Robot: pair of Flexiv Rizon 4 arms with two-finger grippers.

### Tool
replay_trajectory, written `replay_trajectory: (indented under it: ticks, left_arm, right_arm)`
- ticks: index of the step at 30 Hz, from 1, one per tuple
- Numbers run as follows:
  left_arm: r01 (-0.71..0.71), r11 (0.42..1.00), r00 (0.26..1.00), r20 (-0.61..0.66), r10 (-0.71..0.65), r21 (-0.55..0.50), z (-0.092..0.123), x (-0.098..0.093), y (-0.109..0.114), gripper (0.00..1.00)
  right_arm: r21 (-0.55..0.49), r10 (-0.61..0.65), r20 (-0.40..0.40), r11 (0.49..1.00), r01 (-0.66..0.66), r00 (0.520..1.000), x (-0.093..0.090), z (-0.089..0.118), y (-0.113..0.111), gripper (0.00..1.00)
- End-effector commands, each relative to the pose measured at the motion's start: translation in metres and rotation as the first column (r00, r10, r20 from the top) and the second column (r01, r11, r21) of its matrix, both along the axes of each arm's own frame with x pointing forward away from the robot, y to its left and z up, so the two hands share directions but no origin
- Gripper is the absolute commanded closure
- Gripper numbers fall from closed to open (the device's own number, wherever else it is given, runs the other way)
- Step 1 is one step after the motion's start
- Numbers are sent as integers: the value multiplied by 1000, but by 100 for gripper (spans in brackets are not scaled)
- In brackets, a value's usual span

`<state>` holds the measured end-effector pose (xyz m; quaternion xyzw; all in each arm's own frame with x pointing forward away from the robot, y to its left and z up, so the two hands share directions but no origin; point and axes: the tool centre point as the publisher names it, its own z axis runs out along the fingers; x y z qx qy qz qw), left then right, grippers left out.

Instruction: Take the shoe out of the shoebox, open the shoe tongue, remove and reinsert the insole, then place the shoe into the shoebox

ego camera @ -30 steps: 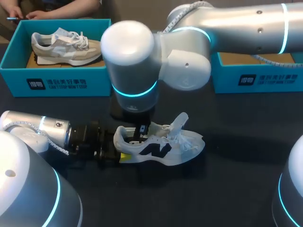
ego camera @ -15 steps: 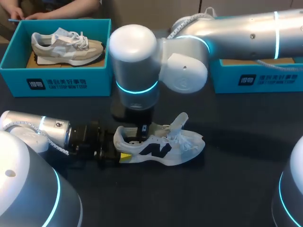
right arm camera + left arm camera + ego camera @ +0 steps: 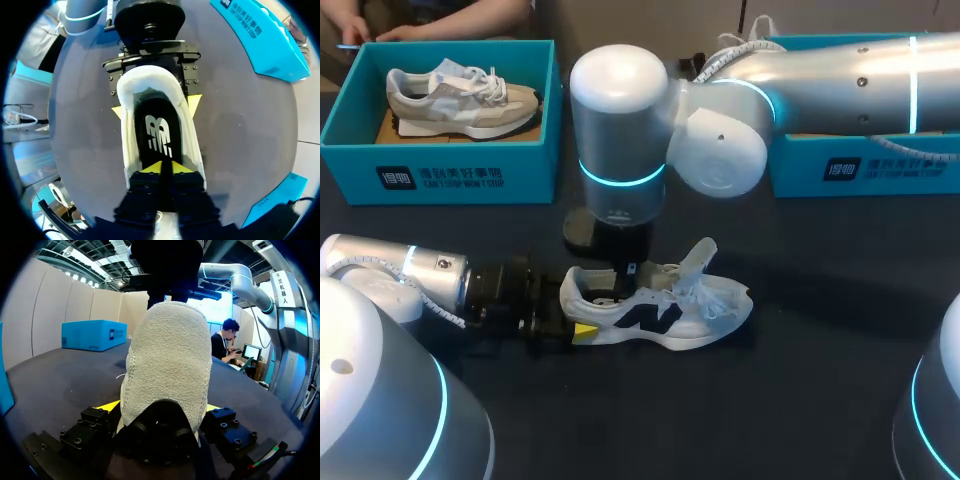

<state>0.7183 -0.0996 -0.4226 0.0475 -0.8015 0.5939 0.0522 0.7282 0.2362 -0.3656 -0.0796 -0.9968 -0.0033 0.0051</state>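
A white shoe (image 3: pixel 665 310) with a dark logo lies on its sole on the dark table, toe to the right, tongue (image 3: pixel 700 255) raised. My left gripper (image 3: pixel 575 325) lies low on the table behind the heel, its yellow tips pressed on both sides of the heel (image 3: pixel 167 355). My right gripper (image 3: pixel 620 275) points straight down into the shoe's mouth. Its yellow tips (image 3: pixel 165 167) stand almost together over the black insole (image 3: pixel 159 135), which lies flat inside the shoe (image 3: pixel 127 150); nothing shows between them. The left gripper (image 3: pixel 156 107) shows past the heel.
A teal shoebox (image 3: pixel 450 180) at the back left holds a beige shoe (image 3: pixel 460 95). A second teal shoebox (image 3: pixel 865 165) stands at the back right, mostly hidden behind my right arm. Bare dark table lies in front of and to the right of the white shoe.
My right arm's elbow has swung to the right and its wrist has lowered toward the shoe. The shoe and the left arm have stayed put.
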Motion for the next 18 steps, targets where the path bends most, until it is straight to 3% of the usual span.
replay_trajectory:
  ticks: [1,7,18]
  left_arm:
    - [1,1000,1000,-2,-1,4,0,0,0,100]
    - [1,1000,1000,-2,-1,4,0,0,0,100]
    - [1,1000,1000,-2,-1,4,0,0,0,100]
  right_arm:
    - [0,-1,-7,1000,1,1000,4,-7,3,77]
    - [3,-9,-7,1000,9,1000,8,-11,3,76]
    - [-9,-6,-32,1000,5,999,13,-25,6,55]
